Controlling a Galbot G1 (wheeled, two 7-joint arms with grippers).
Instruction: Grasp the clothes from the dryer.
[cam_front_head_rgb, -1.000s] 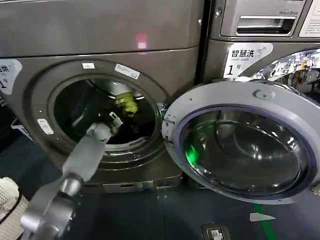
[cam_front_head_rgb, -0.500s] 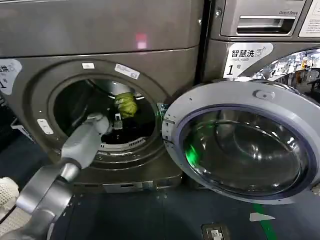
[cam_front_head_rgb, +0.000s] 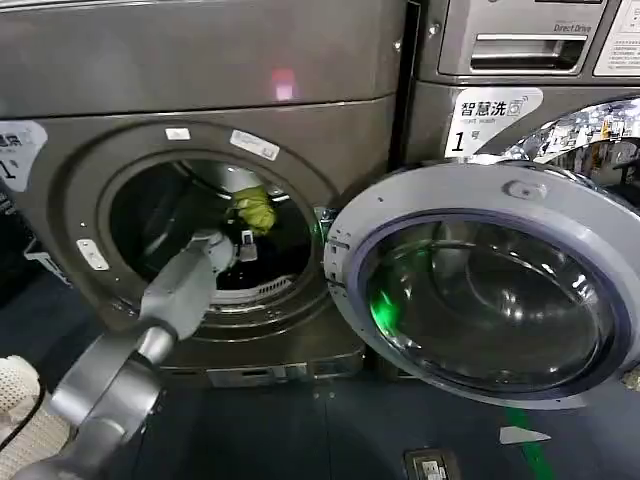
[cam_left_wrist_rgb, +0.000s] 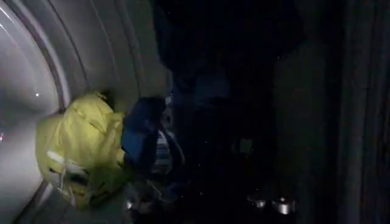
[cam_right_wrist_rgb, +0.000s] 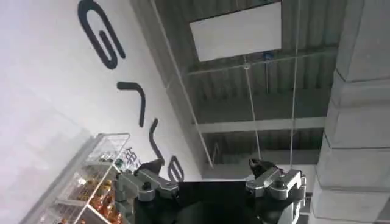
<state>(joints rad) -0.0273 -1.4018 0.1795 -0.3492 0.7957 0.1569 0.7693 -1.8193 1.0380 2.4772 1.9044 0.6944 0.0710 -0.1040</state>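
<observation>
In the head view the left arm reaches up from the lower left through the round porthole of the dryer (cam_front_head_rgb: 200, 90), and the left end effector (cam_front_head_rgb: 243, 243) sits inside the dark drum, just past the porthole rim; whether its fingers are apart or together cannot be told here. Just above and a little beyond the left end effector lies the yellow-green bundle of the clothes (cam_front_head_rgb: 255, 208), resting against the back of the drum, very close to the end effector, though contact cannot be judged. To the right of the end effector, outside the drum, the round glass door (cam_front_head_rgb: 485, 285) stands swung wide open, and above the door a white label (cam_front_head_rgb: 495, 118) with a "1" sits on the neighbouring machine front. In the left wrist view the yellow-green fabric (cam_left_wrist_rgb: 82, 149) lies against the pale curved drum wall (cam_left_wrist_rgb: 24, 73), with dark navy-blue fabric (cam_left_wrist_rgb: 146, 131) touching it on the side toward the dark interior; the rest of the drum is too dark to read. In the right wrist view the right end effector (cam_right_wrist_rgb: 210, 176) points up toward a ceiling and a white wall with dark lettering, its two fingers spread well apart and holding nothing
</observation>
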